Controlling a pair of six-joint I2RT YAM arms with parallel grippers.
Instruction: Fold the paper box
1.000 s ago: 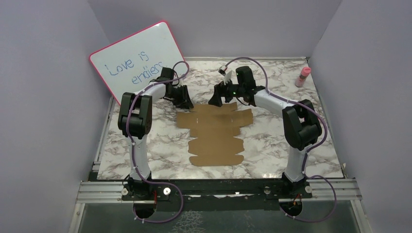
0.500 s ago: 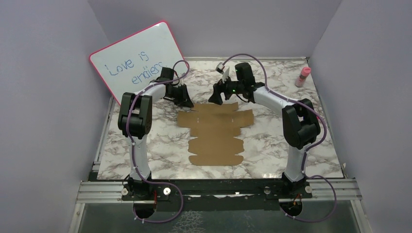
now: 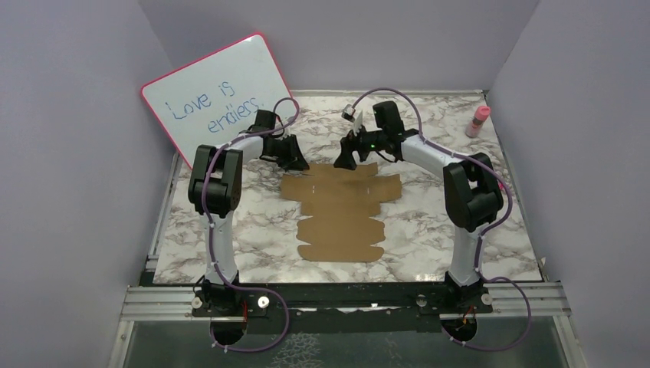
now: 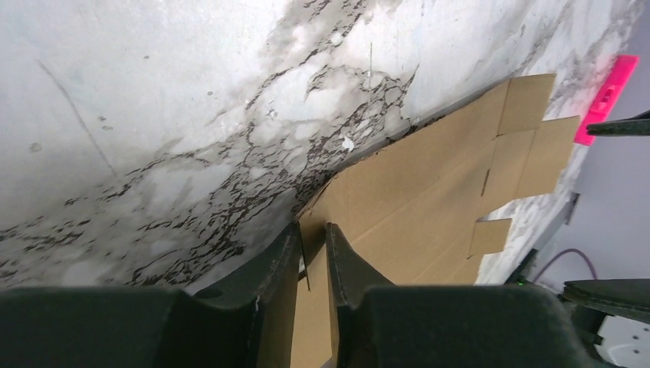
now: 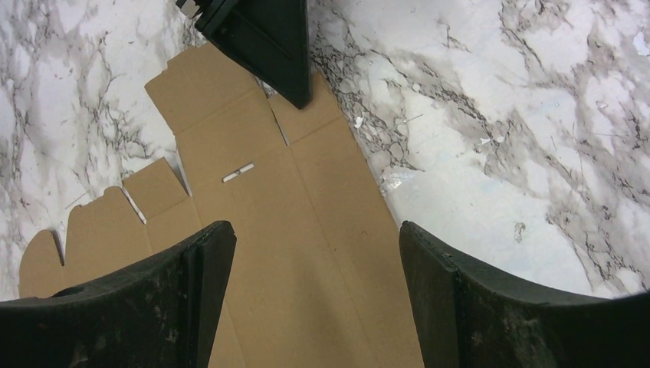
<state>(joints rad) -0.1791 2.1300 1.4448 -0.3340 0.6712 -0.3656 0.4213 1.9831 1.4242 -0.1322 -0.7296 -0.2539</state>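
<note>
The paper box is a flat brown die-cut sheet lying mid-table, flaps spread. My left gripper is at its far left corner. In the left wrist view its jaws stand nearly together, straddling the corner of the sheet. A thin cardboard edge or slit runs between them, and I cannot make out a pinch. My right gripper hangs over the sheet's far edge. Its jaws are wide open above bare cardboard, with nothing between them. The left gripper's finger shows there, tip on the corner flap.
A pink-rimmed whiteboard leans at the back left, close behind the left arm. A pink bottle stands at the far right corner. Grey walls enclose the marble table on three sides.
The left gripper's jaws have narrowed and it has crept slightly right onto the sheet's corner. The right gripper has shifted a little right along the far edge. The sheet lies as before.
</note>
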